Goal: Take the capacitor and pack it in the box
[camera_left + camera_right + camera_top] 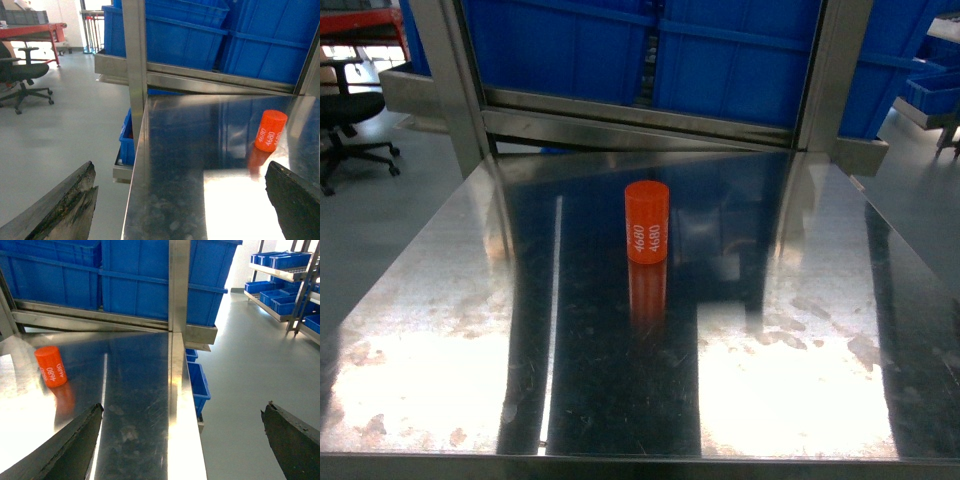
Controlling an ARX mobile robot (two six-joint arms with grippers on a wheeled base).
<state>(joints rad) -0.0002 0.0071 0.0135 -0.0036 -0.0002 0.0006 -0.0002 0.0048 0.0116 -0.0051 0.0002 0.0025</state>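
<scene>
one orange capacitor (647, 222) is seen standing upright on the steel bench (440, 300), near the middle and toward its back edge, with "4680" printed on its side. at the far left, beyond the bench's left edge, an office chair (345, 110) is seen on the grey floor. the left gripper (180, 200) is held wide open and empty, off the bench's left edge, well apart from the capacitor. behind the back edge, blue bins (650, 50) are stacked on a rack. the right gripper (180, 445) is likewise spread open and empty over the right edge. no box is seen in any view. nothing is judged done yet: picking and packing are both left.
</scene>
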